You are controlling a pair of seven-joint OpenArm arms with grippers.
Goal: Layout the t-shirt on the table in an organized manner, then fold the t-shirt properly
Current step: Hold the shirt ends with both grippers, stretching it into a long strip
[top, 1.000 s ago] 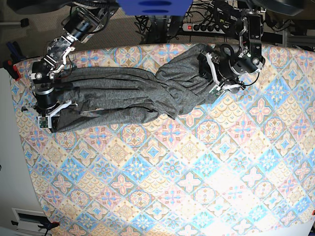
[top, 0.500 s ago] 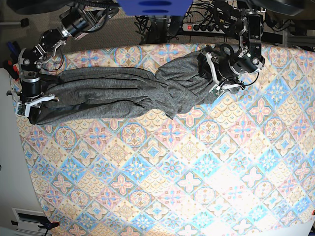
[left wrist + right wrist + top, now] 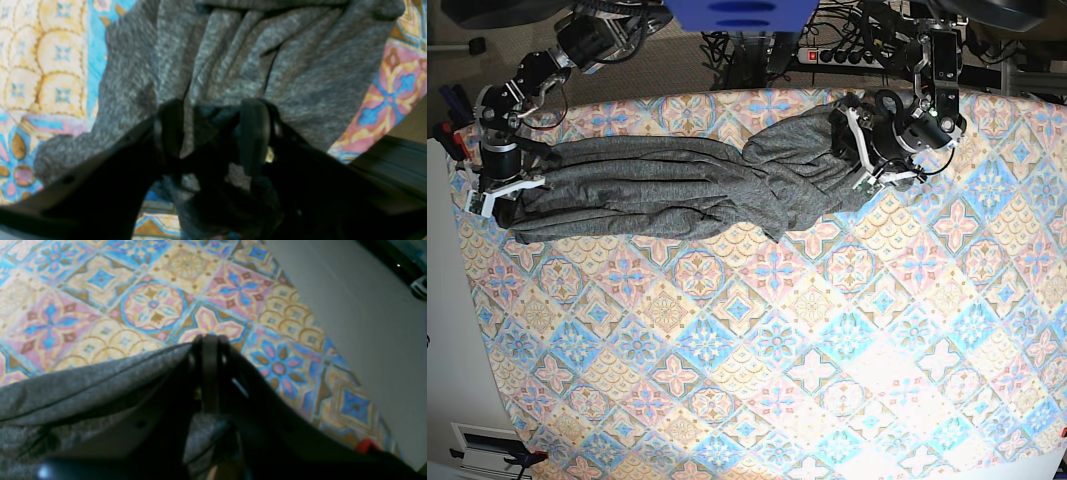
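The t-shirt (image 3: 677,185) lies bunched in a long band across the far part of the counter (image 3: 777,340), its long axis running side to side. Each end sits in a gripper. The right gripper (image 3: 209,350) has its jaws pressed together on the hem; the left gripper (image 3: 213,133) has its jaws slightly apart, clamped around a fold of cloth.

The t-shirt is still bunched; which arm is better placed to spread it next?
Probably the left pincer: it sits at the crumpled end of the t-shirt. The right pincer already holds its end at the table edge.
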